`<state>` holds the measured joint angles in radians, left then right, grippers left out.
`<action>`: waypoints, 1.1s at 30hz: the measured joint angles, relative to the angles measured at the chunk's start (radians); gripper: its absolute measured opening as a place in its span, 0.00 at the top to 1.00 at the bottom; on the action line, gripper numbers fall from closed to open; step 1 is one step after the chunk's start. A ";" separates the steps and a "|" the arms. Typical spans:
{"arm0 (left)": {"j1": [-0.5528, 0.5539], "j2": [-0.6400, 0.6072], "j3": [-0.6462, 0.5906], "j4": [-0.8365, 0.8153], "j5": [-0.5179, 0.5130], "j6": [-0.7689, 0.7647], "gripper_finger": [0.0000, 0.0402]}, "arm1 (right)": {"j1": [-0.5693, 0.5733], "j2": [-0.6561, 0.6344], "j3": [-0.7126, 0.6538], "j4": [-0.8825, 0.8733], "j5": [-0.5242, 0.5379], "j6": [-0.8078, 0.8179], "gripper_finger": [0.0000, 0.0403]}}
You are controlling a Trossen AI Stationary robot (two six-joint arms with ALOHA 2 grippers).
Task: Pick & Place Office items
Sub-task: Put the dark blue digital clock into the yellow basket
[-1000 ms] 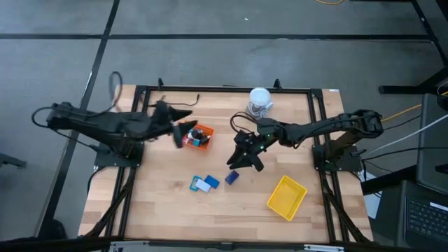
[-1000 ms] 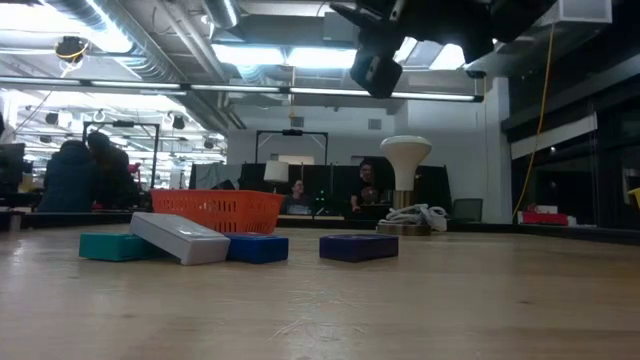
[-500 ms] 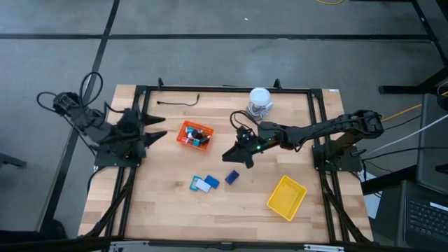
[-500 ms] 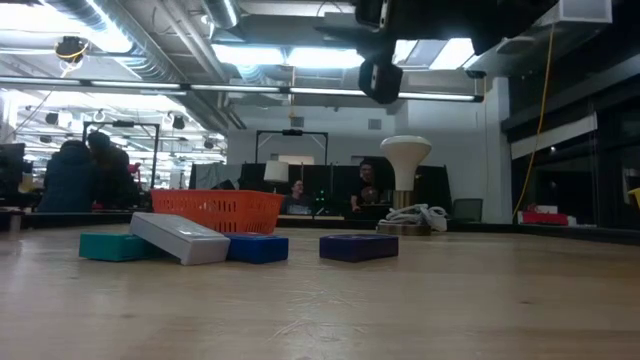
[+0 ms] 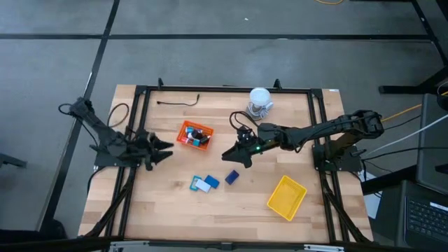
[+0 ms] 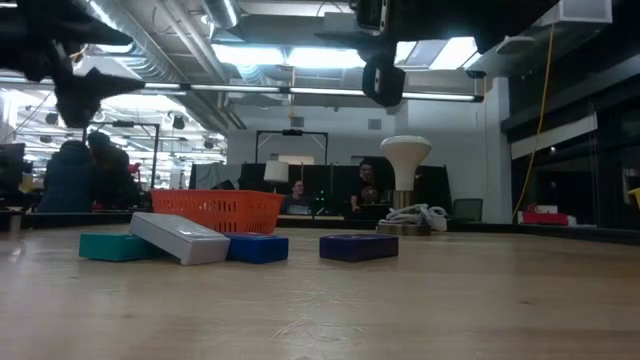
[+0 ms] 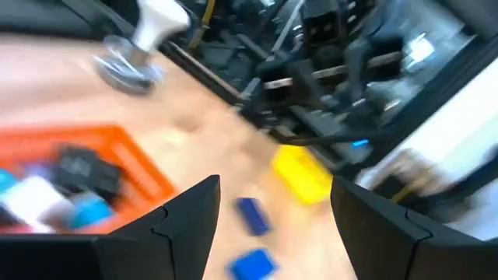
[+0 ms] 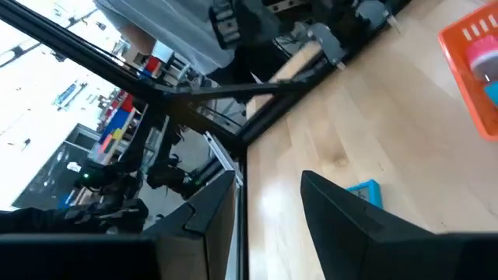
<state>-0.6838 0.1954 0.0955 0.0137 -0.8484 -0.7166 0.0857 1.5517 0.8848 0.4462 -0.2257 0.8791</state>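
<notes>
Wooden bench (image 5: pixel 168 203): several office items (image 5: pixel 196 135) fill our orange tray (image 5: pixel 183 130) near the middle; loose blocks (image 5: pixel 205 184) remain toward the front edge. Our left fingers (image 5: pixel 166 146) and right fingers (image 5: pixel 227 157) hang spread, empty.

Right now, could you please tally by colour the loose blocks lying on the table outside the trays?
teal block: 1
white block: 1
blue block: 1
navy block: 1
Total: 4
</notes>
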 joint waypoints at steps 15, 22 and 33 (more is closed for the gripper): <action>0.000 0.000 -0.086 0.059 0.157 0.038 0.44 | 0.039 0.220 0.395 -0.844 -0.025 -0.804 0.62; 0.000 0.000 -0.086 0.064 0.055 0.023 0.44 | 0.059 0.464 0.616 -1.043 -0.018 -1.264 0.62; 0.000 0.000 -0.085 0.056 -0.033 0.023 0.44 | 0.064 0.598 0.690 -1.262 0.013 -1.350 0.59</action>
<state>-0.6838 0.1951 0.0101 0.0692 -0.8815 -0.6937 0.1493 2.1498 1.5749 -0.8158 -0.2123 -0.4705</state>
